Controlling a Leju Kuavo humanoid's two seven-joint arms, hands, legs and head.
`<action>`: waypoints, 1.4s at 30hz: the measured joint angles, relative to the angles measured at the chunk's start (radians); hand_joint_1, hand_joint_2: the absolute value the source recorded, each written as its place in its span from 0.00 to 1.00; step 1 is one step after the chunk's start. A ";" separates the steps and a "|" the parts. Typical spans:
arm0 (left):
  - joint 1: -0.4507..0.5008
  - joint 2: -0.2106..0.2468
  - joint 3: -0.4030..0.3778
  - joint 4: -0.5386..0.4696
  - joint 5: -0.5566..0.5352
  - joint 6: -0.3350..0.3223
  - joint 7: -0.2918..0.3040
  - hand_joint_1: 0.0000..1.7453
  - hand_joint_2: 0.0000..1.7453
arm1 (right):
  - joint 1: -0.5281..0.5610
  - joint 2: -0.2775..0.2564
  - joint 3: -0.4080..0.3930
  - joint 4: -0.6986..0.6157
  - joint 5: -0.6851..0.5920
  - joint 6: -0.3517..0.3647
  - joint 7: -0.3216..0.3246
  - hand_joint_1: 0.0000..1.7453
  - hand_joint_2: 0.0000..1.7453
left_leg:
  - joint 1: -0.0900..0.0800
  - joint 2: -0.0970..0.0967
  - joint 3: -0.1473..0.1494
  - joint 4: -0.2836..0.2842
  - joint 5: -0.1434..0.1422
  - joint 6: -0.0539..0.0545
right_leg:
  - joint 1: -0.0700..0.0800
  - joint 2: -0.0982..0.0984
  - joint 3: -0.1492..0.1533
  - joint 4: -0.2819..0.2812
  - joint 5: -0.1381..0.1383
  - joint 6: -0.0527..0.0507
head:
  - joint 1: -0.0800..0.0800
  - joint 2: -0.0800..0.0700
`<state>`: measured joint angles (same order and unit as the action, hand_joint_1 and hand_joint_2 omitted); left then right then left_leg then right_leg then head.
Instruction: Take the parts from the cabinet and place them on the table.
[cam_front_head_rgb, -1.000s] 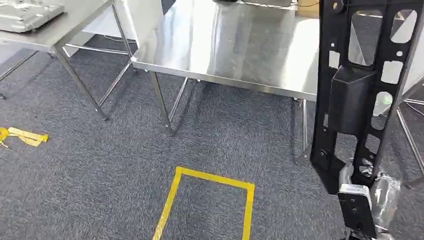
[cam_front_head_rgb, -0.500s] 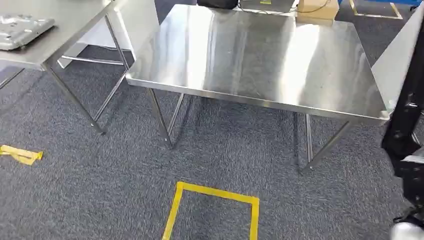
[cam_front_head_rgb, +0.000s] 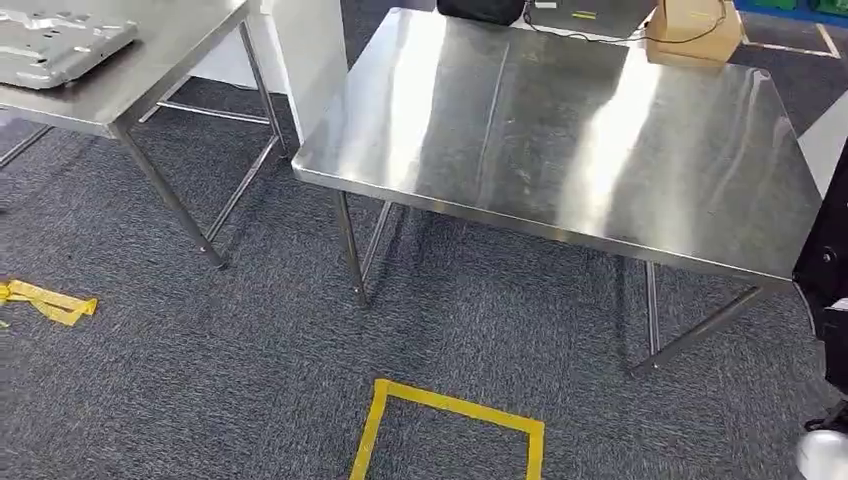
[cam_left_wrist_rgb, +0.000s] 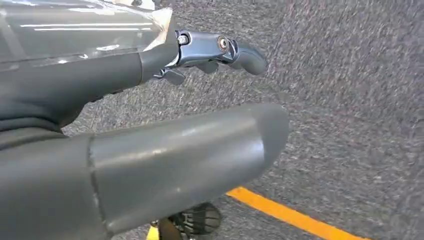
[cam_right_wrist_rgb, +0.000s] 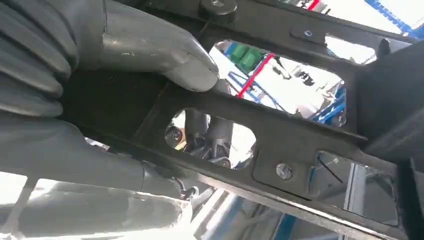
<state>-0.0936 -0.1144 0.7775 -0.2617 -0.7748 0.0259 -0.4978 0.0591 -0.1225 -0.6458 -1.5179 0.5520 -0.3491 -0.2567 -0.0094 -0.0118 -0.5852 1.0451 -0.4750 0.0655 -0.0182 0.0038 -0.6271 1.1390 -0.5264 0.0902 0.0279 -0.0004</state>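
1. Head view: a steel table (cam_front_head_rgb: 560, 150) stands on grey carpet; the black part (cam_front_head_rgb: 828, 270) shows at the frame's right edge, beyond the table's right corner.
2. Left wrist view: the left hand (cam_left_wrist_rgb: 165, 125) hangs over carpet, fingers apart, holding nothing.
3. Right wrist view: the right hand (cam_right_wrist_rgb: 125, 65) grasps the black part (cam_right_wrist_rgb: 280, 125), thumb pressed on its frame.

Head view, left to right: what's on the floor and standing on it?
Yellow tape scrap → side table with a metal part on it → yellow tape square → steel table → black part at the right edge.
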 joint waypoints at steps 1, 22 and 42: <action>0.000 0.000 0.000 0.001 0.000 0.000 0.000 0.00 0.00 | -0.003 -0.003 0.002 0.001 0.000 -0.001 0.000 0.98 1.00 | -0.001 -0.003 0.008 -0.002 -0.009 0.000 | 0.009 -0.002 0.017 -0.084 0.056 -0.007 | 0.000 0.000; -0.017 -0.010 0.005 0.016 0.042 0.017 -0.011 0.00 0.00 | -0.023 -0.029 0.099 0.035 -0.167 -0.094 -0.034 0.98 1.00 | 0.031 0.084 0.125 -0.064 -0.081 -0.060 | -0.033 -0.049 0.008 -0.120 0.111 0.019 | 0.002 0.000; -0.033 -0.008 0.006 0.019 0.061 0.018 -0.018 0.00 0.00 | -0.054 -0.074 0.133 0.095 -0.197 -0.117 -0.045 0.98 1.00 | 0.000 -0.008 0.040 -0.043 -0.007 0.011 | 0.002 0.067 -0.022 -0.074 0.076 -0.027 | -0.005 0.000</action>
<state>-0.1265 -0.1228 0.7839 -0.2430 -0.7134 0.0439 -0.5154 0.0052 -0.1969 -0.5127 -1.4229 0.3548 -0.4666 -0.3021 -0.0093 -0.0197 -0.5448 1.0021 -0.4825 0.0765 -0.0165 0.0710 -0.6489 1.0651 -0.4506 0.0629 0.0233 -0.0004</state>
